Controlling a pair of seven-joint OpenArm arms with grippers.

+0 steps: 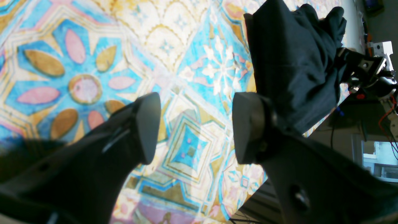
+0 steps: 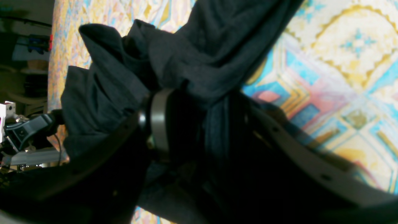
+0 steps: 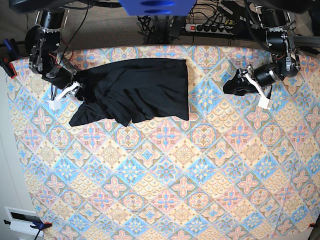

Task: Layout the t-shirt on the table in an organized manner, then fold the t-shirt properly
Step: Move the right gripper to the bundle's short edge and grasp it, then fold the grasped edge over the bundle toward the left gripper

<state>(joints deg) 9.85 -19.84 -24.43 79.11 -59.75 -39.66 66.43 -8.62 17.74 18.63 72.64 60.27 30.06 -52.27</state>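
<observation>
The black t-shirt (image 3: 145, 87) lies crumpled on the far left part of the patterned table (image 3: 165, 175), bunched at its left side. My right gripper (image 3: 77, 90) is at that bunched edge. In the right wrist view its fingers stand apart with a thick fold of the t-shirt (image 2: 124, 71) between them, so the right gripper (image 2: 199, 99) is open around the cloth. My left gripper (image 3: 231, 84) hovers open over bare table (image 1: 93, 46) to the right of the shirt. The left gripper (image 1: 196, 124) has nothing between its fingers, and the t-shirt (image 1: 289, 62) is heaped beyond it.
A power strip (image 3: 215, 27) and cable lie at the table's near left corner. A red clamp (image 3: 7, 65) sits at the left edge. The table's far edge shows in the left wrist view beside the right arm (image 1: 360, 67).
</observation>
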